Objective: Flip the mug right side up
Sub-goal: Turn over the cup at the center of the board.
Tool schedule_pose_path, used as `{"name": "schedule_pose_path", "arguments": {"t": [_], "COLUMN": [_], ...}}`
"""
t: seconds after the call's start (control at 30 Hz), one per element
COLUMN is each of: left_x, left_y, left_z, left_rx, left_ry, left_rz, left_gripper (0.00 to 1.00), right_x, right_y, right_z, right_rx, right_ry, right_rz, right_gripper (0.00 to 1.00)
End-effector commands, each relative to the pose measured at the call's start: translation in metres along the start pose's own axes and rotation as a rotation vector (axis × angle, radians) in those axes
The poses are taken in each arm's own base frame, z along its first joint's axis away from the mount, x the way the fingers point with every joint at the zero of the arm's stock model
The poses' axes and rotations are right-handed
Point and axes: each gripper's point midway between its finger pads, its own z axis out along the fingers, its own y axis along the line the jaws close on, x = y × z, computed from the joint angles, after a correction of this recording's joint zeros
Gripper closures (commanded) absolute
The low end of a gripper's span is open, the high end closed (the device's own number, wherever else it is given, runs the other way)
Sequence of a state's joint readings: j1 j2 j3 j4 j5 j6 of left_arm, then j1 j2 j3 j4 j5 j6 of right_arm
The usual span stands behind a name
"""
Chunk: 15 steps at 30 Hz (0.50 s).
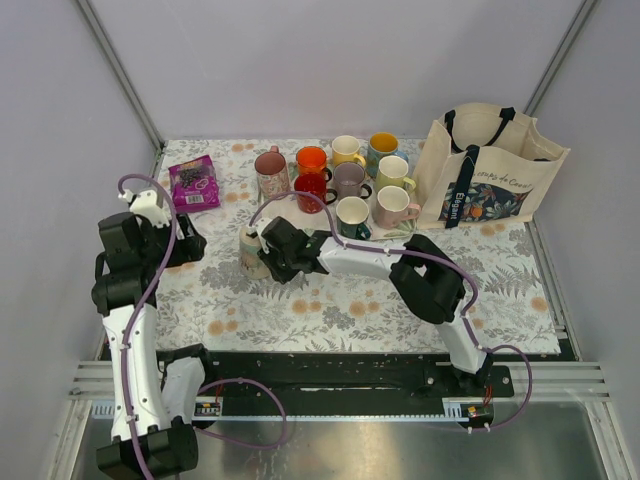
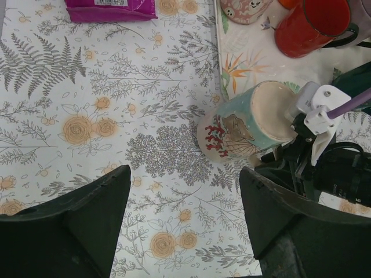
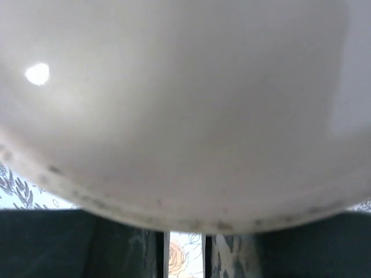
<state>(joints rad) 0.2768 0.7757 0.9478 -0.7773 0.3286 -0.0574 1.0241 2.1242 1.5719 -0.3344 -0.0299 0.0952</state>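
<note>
The right gripper (image 1: 270, 252) reaches to the left of mid-table and meets the right side of the mug (image 1: 252, 255), which stands on the flowered cloth (image 1: 330, 310), nearer than the cluster of other mugs (image 1: 350, 180). The left gripper (image 1: 188, 243) hangs just left of the mug, apart from it. From the left wrist, the left jaws are spread wide and hold nothing. Between and beyond them, the mug shows a teal band and red coral print. Its pale flat end, by my judgement the base, faces up and to the right toward the right gripper. The long axis leans that way, with the mouth end low on the cloth. From the right wrist, that pale surface fills the view. The dark fingers (image 3: 81, 243) below it sit close together with a slit of cloth between them, and I cannot tell whether they pinch any part of the mug. The step in hand looks like taking hold and tipping. Next comes a firm hold, then rolling the mouth upward and setting the base down clear of the red mug (image 2: 313, 26).
</note>
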Motion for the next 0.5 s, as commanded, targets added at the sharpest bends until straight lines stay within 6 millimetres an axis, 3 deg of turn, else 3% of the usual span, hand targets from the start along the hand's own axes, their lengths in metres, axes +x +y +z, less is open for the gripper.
{"name": "schedule_pose_path", "arguments": {"t": [0.0,0.07,0.27,0.37,0.47], "left_x": [-0.022,-0.020,-0.024,-0.010,0.018], "left_y": [-0.007,-0.012,-0.026,-0.036,-0.047], "left_z": [-0.009,-0.010,-0.022,-0.038,-0.060], "left_rx": [0.030,0.070,0.166,0.230,0.312], "left_ry": [-0.058,-0.049,-0.133,-0.146,-0.175], "left_rz": [0.039,0.093,0.359,0.578,0.877], "left_gripper": [0.22,0.22,0.22,0.20,0.17], "right_x": [-0.023,-0.032,-0.056,-0.063,-0.065], "right_y": [-0.009,-0.006,0.016,0.023,0.031], "right_z": [0.001,-0.010,-0.073,-0.108,-0.142], "right_rx": [0.001,-0.017,-0.290,-0.457,-0.612], "right_ry": [-0.092,-0.119,-0.158,-0.146,-0.115], "right_rz": [0.001,-0.005,0.042,0.129,0.177], "right_gripper": [0.90,1.00,1.00,1.00,1.00]}}
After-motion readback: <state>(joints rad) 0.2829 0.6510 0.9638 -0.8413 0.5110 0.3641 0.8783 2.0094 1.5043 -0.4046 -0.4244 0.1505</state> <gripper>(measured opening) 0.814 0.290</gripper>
